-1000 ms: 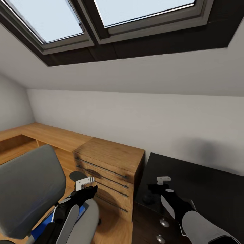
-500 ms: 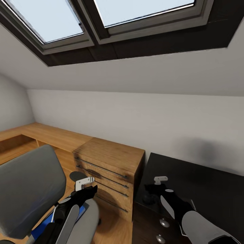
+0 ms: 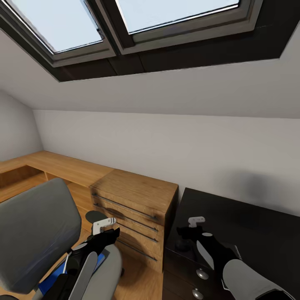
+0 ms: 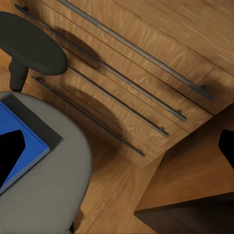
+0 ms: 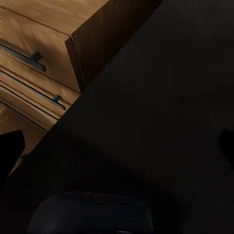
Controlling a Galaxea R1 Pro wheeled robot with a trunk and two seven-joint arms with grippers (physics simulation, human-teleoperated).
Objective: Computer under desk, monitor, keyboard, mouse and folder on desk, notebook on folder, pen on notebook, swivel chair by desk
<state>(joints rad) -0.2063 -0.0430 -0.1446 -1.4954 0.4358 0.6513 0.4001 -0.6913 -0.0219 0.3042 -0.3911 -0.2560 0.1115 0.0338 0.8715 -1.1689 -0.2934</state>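
With the right gripper [image 3: 183, 231] spread just above the mouse [image 5: 90, 212] at the dark desk's [image 3: 250, 233] near corner, I would descend squarely and close gently; the left gripper [image 3: 109, 234], also spread, hangs over the folder [image 4: 19, 146] on the chair [image 3: 33, 233].

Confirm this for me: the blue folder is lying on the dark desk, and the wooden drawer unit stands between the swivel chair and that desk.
Not quite. The blue folder lies on the grey seat of the swivel chair, not on the dark desk; the left wrist view shows it. The rest holds: the wooden drawer unit stands between the chair and that desk.
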